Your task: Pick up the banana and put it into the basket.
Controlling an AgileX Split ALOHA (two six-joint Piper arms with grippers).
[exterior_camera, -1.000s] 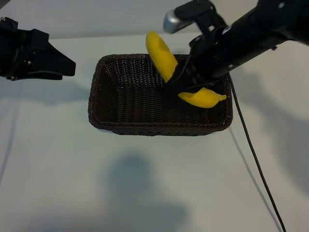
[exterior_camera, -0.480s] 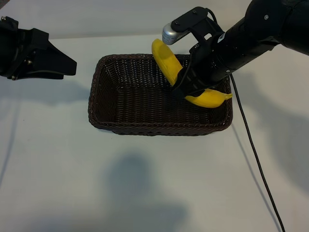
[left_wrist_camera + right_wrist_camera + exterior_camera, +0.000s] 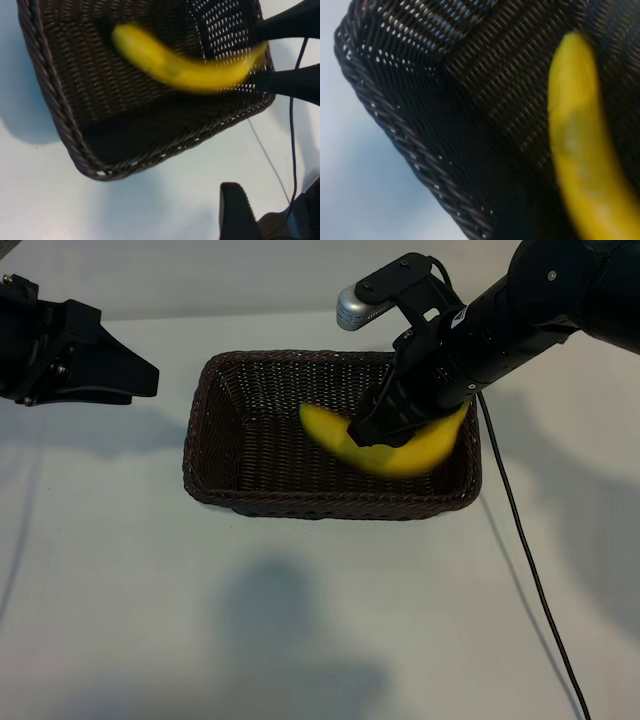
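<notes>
The yellow banana [image 3: 385,445] shows as a blurred streak lying across the right half of the dark brown wicker basket [image 3: 195,440], low between its walls. My right gripper [image 3: 375,425] hangs just above it, open. In the left wrist view its two dark fingers [image 3: 287,82] stand apart on either side of the banana's [image 3: 175,65] far end. In the right wrist view the banana [image 3: 580,150] lies loose against the basket's weave [image 3: 405,145]. My left gripper [image 3: 140,375] is parked off to the left of the basket, open and holding nothing; one finger [image 3: 237,212] shows.
A black cable [image 3: 520,550] runs from the right arm down the white table to the front right. The basket's rim [image 3: 55,110] stands a little above the tabletop. A soft shadow lies on the table in front of the basket.
The right gripper has opened and the banana has dropped from above the basket's back rim down into the basket. The left arm has not moved.
</notes>
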